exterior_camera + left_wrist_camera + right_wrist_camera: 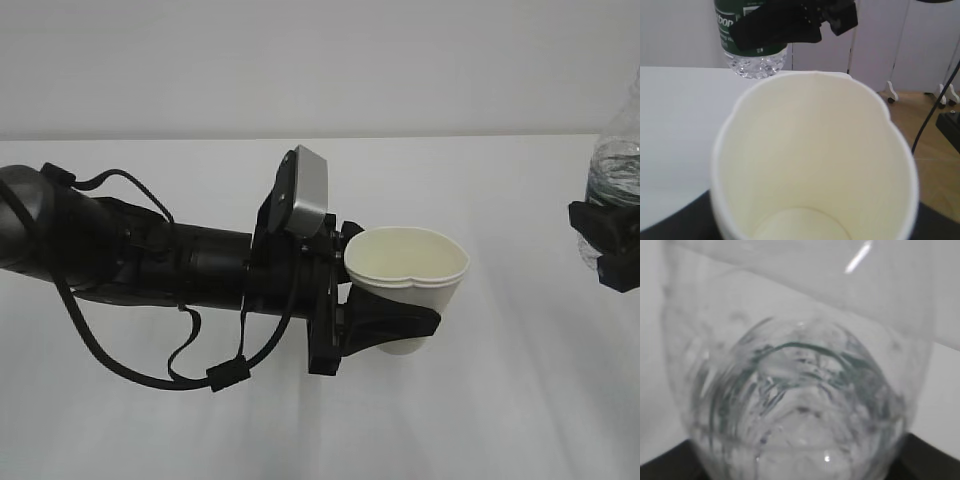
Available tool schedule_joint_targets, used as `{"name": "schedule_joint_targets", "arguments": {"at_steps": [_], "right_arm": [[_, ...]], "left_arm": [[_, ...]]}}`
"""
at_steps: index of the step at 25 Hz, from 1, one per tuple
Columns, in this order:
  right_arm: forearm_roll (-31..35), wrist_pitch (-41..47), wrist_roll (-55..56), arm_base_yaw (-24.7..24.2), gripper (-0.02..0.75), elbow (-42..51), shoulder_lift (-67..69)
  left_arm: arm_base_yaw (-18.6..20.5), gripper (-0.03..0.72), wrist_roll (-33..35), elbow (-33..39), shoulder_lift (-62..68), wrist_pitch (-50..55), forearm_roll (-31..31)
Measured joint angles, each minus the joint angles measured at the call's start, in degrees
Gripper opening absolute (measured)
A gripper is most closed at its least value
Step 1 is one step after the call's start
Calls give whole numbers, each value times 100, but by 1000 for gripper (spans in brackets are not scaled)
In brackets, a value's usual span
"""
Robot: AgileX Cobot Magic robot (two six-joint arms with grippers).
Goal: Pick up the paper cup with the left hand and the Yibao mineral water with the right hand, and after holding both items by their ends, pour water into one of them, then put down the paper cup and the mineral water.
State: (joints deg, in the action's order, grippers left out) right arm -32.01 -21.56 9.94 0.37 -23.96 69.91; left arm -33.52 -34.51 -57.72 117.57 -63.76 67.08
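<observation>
Left hand [385, 325]: black arm, looped cables, grey-white wrist box.

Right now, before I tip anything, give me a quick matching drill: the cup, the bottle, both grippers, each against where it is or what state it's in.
Things:
1. paper cup
2. Yibao mineral water
3. left hand
4. right hand

States:
A. at the right edge of the exterior view, clamped on the clear bottle
B. upright, off the table, nothing visible inside
C. dark green label, clear ribbed base
D. black jaws closed around the white cup's lower wall

Pairs: 1-B, 2-C, 3-D, 4-A
</observation>
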Motion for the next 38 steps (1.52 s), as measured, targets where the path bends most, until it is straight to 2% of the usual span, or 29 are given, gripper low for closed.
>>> {"name": "schedule_joint_targets", "arguments": {"at_steps": [6, 26, 31, 38], "right_arm": [[-91, 0, 0, 0, 462, 0, 0], [-1315, 539, 14, 0, 463, -197, 0], [-1755, 609, 193, 0, 462, -207, 0], [-2034, 609, 455, 0, 462, -207, 0]], "left_arm": [[0, 435, 0, 0, 0, 0, 21], [0, 430, 0, 0, 0, 243, 21], [0, 430, 0, 0, 0, 354, -27], [-65, 430, -37, -69, 0, 452, -74]]}}
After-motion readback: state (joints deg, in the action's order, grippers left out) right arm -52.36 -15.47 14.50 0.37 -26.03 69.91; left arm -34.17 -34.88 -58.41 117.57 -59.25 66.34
